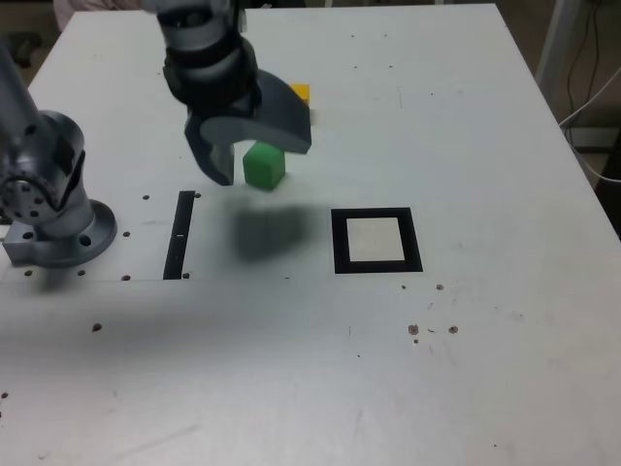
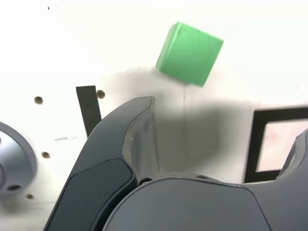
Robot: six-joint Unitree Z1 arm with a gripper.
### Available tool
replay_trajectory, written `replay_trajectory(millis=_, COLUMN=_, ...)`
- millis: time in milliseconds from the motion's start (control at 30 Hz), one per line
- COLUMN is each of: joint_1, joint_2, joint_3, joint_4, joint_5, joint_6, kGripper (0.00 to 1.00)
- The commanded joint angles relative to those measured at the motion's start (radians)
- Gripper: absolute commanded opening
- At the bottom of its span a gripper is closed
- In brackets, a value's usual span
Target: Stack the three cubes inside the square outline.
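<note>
The gripper point(image 2: 230, 115) hung over the table point(image 1: 505, 340), jaws wide apart, near the green cube point(image 2: 192, 55); the part-hidden yellow block point(image 1: 301, 92) was probably another cube

Bright light is washing over the white table point(image 1: 485, 330), glaring softly across its near part in the exterior view. A diffuse shadow is darkening the surface below the gripper point(image 1: 262, 150), whose outline is blurring, perhaps from motion. The wrist view is overexposing the tabletop nearly to blank white around the green cube point(image 2: 192, 55).
</note>
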Motion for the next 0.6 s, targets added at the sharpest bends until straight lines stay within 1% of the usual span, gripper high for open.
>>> replay_trajectory(millis=0, joint_1=0.047, joint_2=0.01, joint_3=-0.022, joint_4=0.013, joint_5=-0.01, joint_6=0.001, kGripper=1.0)
replay_trajectory(millis=100, joint_1=0.127, joint_2=0.022, joint_3=-0.038, joint_4=0.052, joint_5=-0.022, joint_6=0.001, kGripper=1.0)
replay_trajectory(millis=200, joint_1=0.204, joint_2=0.031, joint_3=-0.068, joint_4=0.124, joint_5=-0.044, joint_6=-0.001, kGripper=1.0)
replay_trajectory(millis=300, joint_1=0.262, joint_2=0.059, joint_3=-0.149, joint_4=0.237, joint_5=-0.047, joint_6=-0.003, kGripper=1.0)
replay_trajectory(millis=467, joint_1=0.318, joint_2=0.163, joint_3=-0.365, joint_4=0.455, joint_5=-0.041, joint_6=-0.011, kGripper=1.0)
replay_trajectory(millis=567, joint_1=0.36, joint_2=0.207, joint_3=-0.468, joint_4=0.531, joint_5=-0.052, joint_6=-0.03, kGripper=1.0)
